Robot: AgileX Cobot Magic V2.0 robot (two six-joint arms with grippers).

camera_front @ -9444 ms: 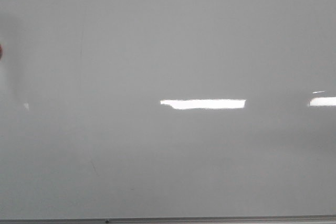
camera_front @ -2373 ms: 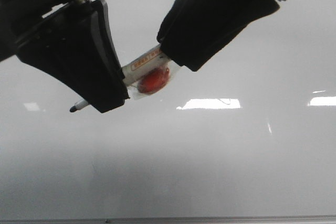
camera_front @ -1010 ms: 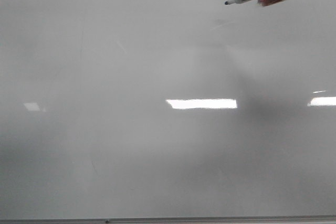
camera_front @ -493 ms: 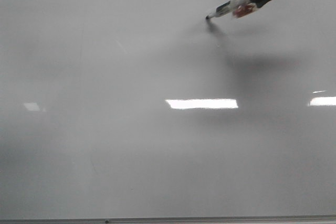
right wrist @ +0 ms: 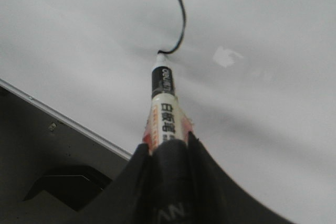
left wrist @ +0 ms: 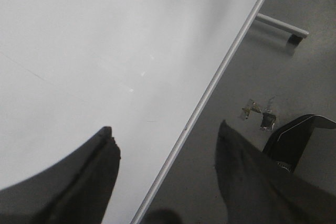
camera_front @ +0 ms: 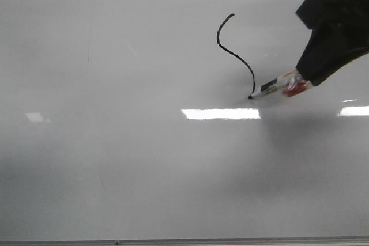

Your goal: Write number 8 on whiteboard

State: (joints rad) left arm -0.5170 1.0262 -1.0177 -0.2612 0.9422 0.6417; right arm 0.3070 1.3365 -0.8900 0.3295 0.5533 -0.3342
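Bright rectangular glare streaks the glossy whiteboard (camera_front: 115, 159); a soft grey shadow spreads beneath the blurred, dark right pincer (camera_front: 300, 80).

Marker (camera_front: 275, 87) tip on whiteboard (camera_front: 115, 142) at stroke (camera_front: 233, 53) end, R side; L fingers (left wrist: 100, 166) over board edge.

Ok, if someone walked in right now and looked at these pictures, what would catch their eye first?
Probably the black S-shaped stroke on the upper middle of the whiteboard, only part of the number 8 so far. Next, the marker held in the right gripper, its tip touching the stroke's lower end. The left gripper hangs open over the board's edge.
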